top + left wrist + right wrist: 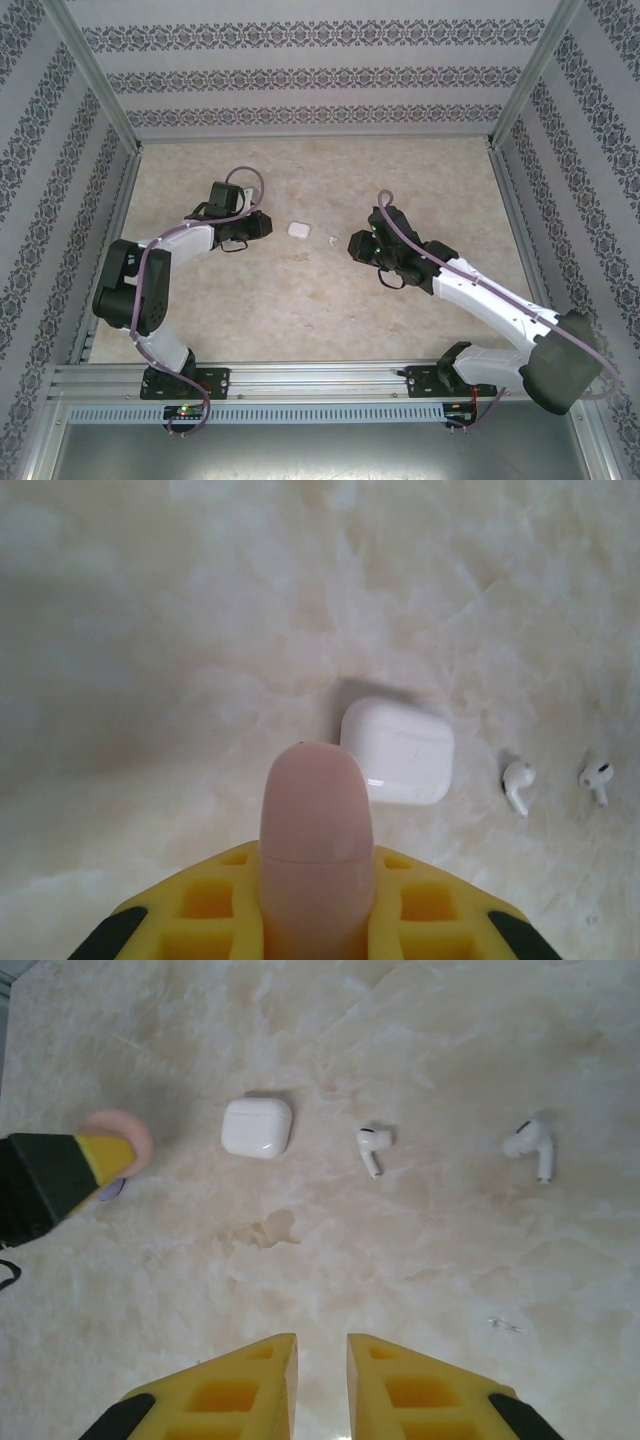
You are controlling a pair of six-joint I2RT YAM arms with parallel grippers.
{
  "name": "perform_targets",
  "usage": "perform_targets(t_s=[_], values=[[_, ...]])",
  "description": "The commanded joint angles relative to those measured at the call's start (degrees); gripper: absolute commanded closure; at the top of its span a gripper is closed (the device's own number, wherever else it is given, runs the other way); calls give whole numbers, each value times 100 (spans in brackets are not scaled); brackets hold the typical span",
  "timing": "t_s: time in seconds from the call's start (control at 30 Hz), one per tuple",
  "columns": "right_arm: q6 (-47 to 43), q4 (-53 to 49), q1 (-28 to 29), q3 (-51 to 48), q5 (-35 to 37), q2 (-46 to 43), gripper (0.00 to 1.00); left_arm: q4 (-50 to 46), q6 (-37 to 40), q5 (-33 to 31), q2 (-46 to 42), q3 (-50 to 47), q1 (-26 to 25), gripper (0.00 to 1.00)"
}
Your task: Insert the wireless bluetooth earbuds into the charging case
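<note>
Clamping a pink object (310,830), left jaws face the earbuds (518,785); empty right jaws stand slightly parted

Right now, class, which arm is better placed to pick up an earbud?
Right, probably: the right end effector is open and faces both earbuds unobstructed, while the left end effector has the closed charging case between it and them.

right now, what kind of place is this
Probably a robot test booth: marble-look tabletop, wallpapered panels in an aluminium frame, left arm and right arm bolted to a rail.
</note>
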Motion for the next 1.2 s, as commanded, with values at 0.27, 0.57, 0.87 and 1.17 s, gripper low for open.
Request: perform_targets(t_s=[0.27,0.57,0.87,1.17], values=[[-241,-26,309,941,197,741,61,-690,-141,126,692,411,184,94],[-335,-139,410,1413,193,1176,47,-1233,115,-456,788,638,184,68],[-320,-358,470,1844,423,1601,33,-1519,256,-849,515,727,199,53],[-39,-883,495,2451,943,2398,30,-1870,382,-983,-192,1068,201,48]])
